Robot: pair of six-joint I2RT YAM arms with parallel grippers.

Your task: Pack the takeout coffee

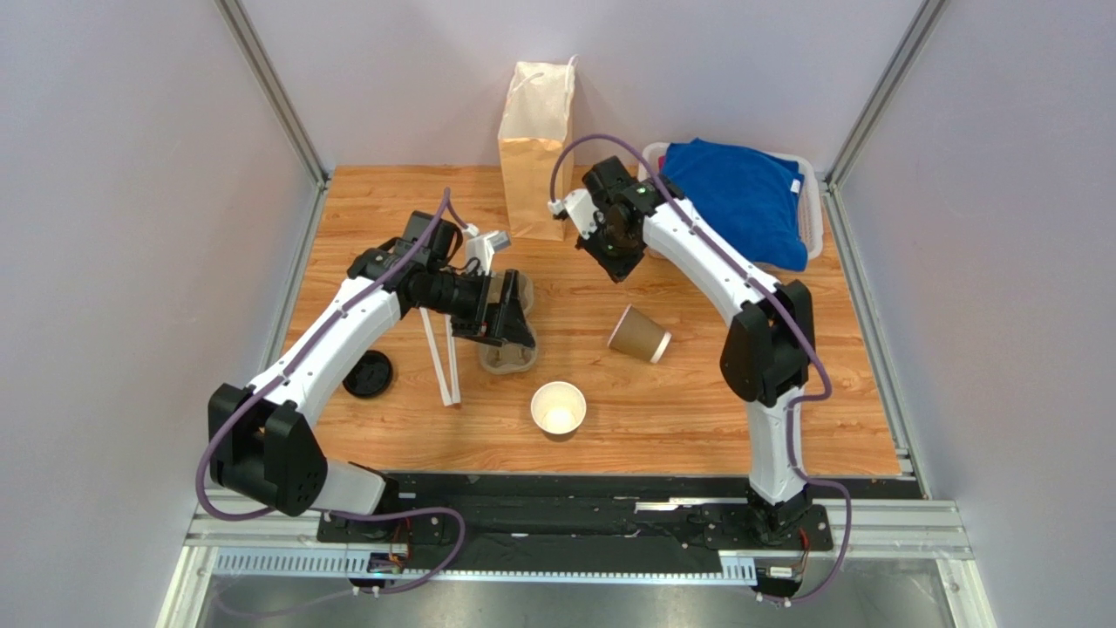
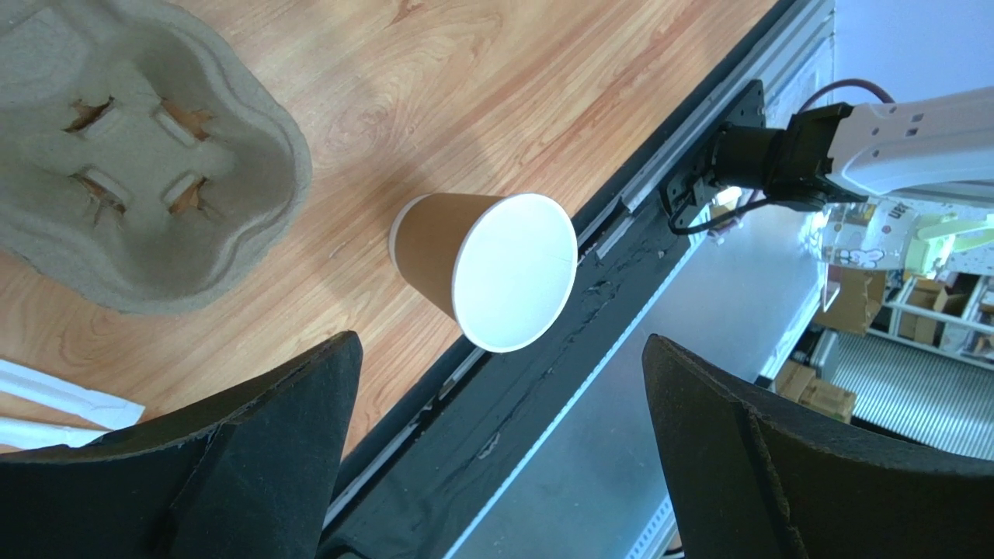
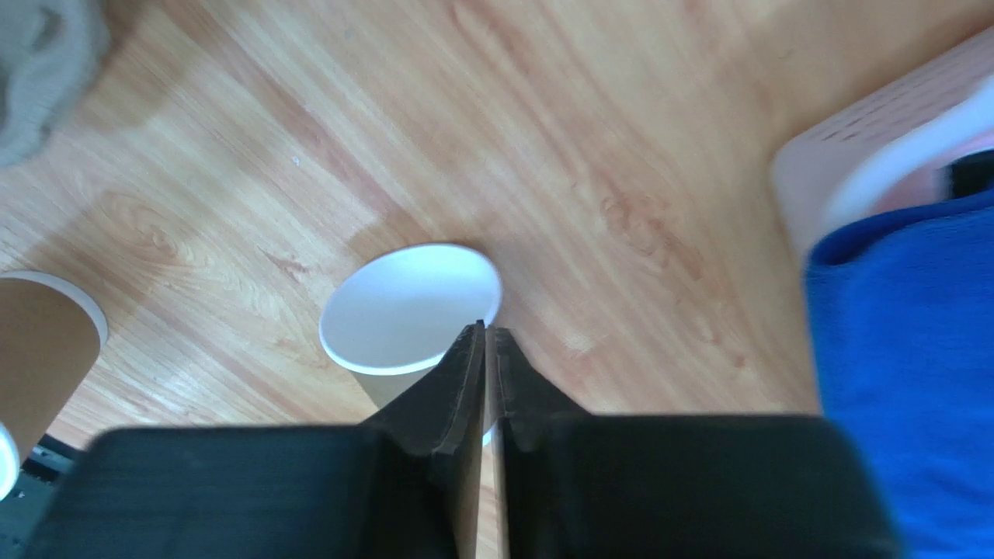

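Gaping empty, the left hand (image 2: 499, 361) frames a tapered paper cup (image 2: 513, 270); the right hand (image 3: 484, 334) is pinched shut, empty.

Two brown paper cups are counted: an upright cup (image 1: 558, 408) in front of the cup carrier (image 1: 503, 359), a tipped cup (image 1: 639, 335) to its right. One carrier is seen. Two white sticks (image 1: 436, 360) are spotted just left of it, one black lid (image 1: 367, 376) farther left, one paper bag (image 1: 537, 144) behind, and one white bin (image 1: 815, 223) holding one blue cloth (image 1: 734, 196) behind-right.
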